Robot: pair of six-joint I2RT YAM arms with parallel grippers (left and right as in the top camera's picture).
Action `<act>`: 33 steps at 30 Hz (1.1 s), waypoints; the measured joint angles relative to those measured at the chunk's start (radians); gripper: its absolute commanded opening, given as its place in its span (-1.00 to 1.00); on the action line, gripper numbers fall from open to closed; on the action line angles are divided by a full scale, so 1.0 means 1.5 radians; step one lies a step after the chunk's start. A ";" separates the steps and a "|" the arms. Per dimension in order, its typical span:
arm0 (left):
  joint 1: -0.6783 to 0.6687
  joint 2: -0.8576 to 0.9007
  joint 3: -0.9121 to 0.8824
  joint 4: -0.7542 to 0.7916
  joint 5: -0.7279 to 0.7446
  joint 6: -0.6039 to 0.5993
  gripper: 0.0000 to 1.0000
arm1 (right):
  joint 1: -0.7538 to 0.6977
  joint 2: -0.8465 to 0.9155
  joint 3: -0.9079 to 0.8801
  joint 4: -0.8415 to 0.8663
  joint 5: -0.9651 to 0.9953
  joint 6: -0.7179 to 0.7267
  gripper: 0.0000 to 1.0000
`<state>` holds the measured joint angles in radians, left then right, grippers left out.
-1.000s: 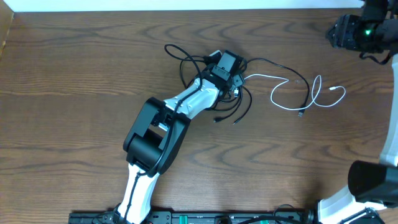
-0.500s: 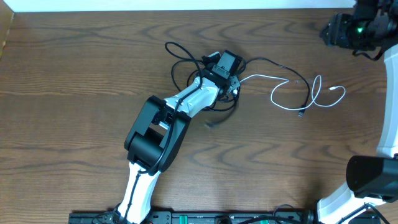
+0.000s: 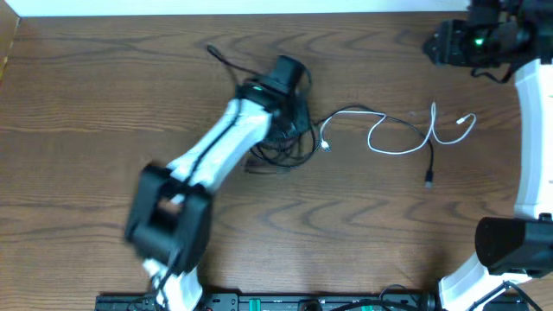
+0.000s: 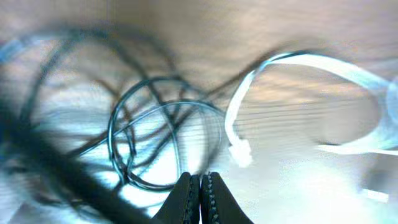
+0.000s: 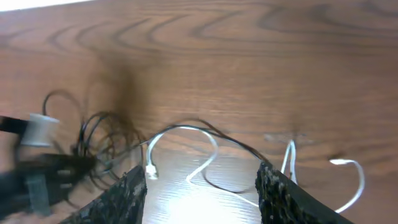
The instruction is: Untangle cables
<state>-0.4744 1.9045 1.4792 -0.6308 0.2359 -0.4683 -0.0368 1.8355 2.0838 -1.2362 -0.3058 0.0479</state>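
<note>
The cables run left-right across the counter, tangle end now further left than before (blurry); my left end effector clenches them, right end effector released.

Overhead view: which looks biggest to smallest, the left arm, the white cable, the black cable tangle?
1. Left arm, clearly largest.
2. White cable, by its spread.
3. Black cable tangle, close to it; the arm hides part.

desk | cable tangle ctr, just in front of left end effector | loose cables trail R from tangle | right end effector rear-R corner, behind them
</note>
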 measured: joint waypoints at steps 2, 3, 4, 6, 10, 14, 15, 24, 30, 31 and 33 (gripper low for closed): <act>0.013 -0.071 0.000 -0.005 0.019 0.007 -0.85 | 0.019 0.010 0.000 -0.001 -0.004 -0.004 0.05; 0.018 -0.106 0.001 -0.008 0.025 0.012 -0.85 | 0.030 0.017 0.000 -0.001 -0.007 -0.005 0.05; 0.021 -0.133 0.002 -0.012 0.031 0.015 -0.85 | 0.038 0.023 0.000 -0.001 -0.007 -0.005 0.05; 0.024 -0.172 0.005 -0.021 0.037 0.019 -0.85 | 0.054 0.036 0.000 -0.001 -0.009 -0.005 0.05; 0.024 -0.189 0.007 -0.041 0.047 0.024 -0.85 | 0.075 0.066 0.000 -0.009 -0.011 -0.006 0.04; 0.024 -0.170 0.007 -0.052 0.047 0.026 -0.85 | 0.081 0.097 0.000 -0.050 -0.011 -0.007 -0.05; 0.024 -0.167 0.007 -0.054 0.043 0.023 -0.85 | 0.083 0.108 0.000 -0.063 -0.010 -0.008 -0.05; 0.024 -0.167 0.007 -0.088 -0.006 -0.006 -0.73 | 0.105 0.218 -0.003 -0.128 0.052 0.049 0.03; 0.024 -0.167 0.007 -0.092 -0.020 -0.019 -0.37 | 0.106 0.260 -0.003 -0.130 0.069 0.070 0.00; 0.024 -0.167 0.007 -0.096 -0.022 -0.019 -0.35 | 0.107 0.268 -0.003 -0.133 0.075 0.074 -0.01; 0.024 -0.167 0.007 -0.100 -0.021 -0.020 -0.34 | 0.110 0.279 -0.003 -0.141 0.095 0.087 -0.03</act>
<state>-0.4385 1.6539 1.4891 -0.7811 0.2039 -0.4980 0.1280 2.2539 2.0800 -1.4475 -0.1638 0.1783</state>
